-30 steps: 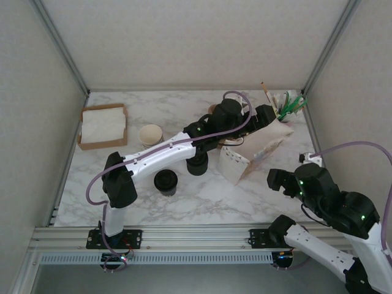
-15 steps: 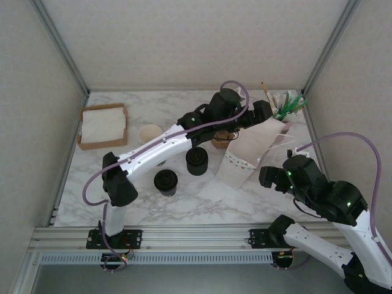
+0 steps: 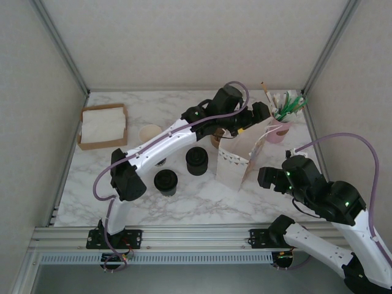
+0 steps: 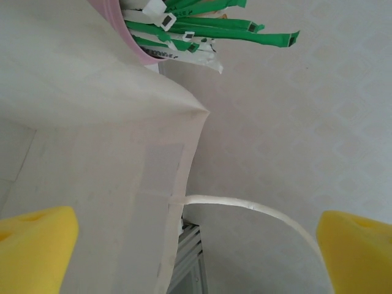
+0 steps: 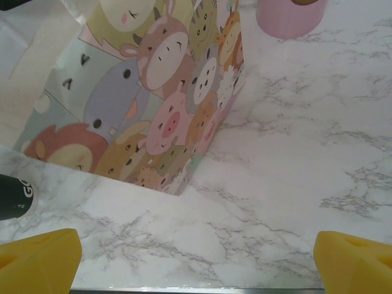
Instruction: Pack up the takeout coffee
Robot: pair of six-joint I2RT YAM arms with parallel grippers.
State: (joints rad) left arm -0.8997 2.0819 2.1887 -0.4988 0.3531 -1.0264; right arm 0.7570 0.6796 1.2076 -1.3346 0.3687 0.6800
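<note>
At the far right of the table (image 3: 196, 207), the paper bag (image 3: 237, 158) now stands upright, where a second ago it lay tilted; I judge its mouth can soon receive the cup. At the bag's top the left claw (image 3: 260, 114) is spread wide, clamped on nothing. The right claw (image 3: 270, 178), also spread and empty, waits beside. The takeout coffee (image 3: 165, 182) stands further left, untouched.

left of paper bag (image 3: 242, 156), l arm (image 3: 171, 138) hides most of a brown cup (image 3: 215, 141) & part of cream cup stack (image 3: 147, 131). r wrist view: pink cup (image 5: 288, 15) behind bag cut by top edge; black item (image 5: 13, 196) left of bag cut off, lettering partly readable.
</note>
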